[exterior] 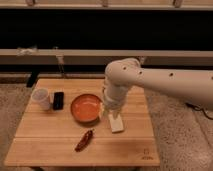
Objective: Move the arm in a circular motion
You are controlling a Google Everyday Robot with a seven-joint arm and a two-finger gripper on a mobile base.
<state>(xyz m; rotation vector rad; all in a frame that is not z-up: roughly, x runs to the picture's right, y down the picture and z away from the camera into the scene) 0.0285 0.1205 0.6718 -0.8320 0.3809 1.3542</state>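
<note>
No readable text

A small dark mark sits near the wooden table's (60,145) front right corner, too blurred to read; the gripper (113,111) hangs over the table's middle, unmarked.
</note>
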